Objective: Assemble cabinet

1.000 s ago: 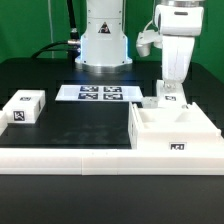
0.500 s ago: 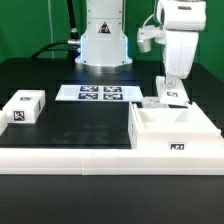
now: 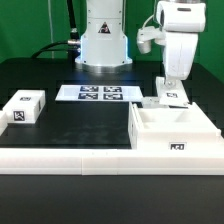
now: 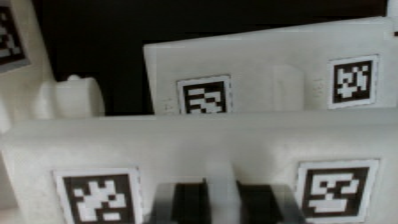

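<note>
The cabinet, a large open white box with a tag on its front, stands at the exterior view's right. Just behind it my gripper is down on a white tagged panel. In the wrist view the two dark fingers stand close together with a thin light strip of the panel between them. This panel carries two tags. Another white tagged piece lies beyond it, with a small round white knob beside it.
A small white tagged block sits at the exterior view's left. The marker board lies in front of the robot base. A long white rail runs along the table's front edge.
The arm's upper part has shifted slightly toward the exterior view's right. The gripper has stayed at the panel behind the cabinet.
</note>
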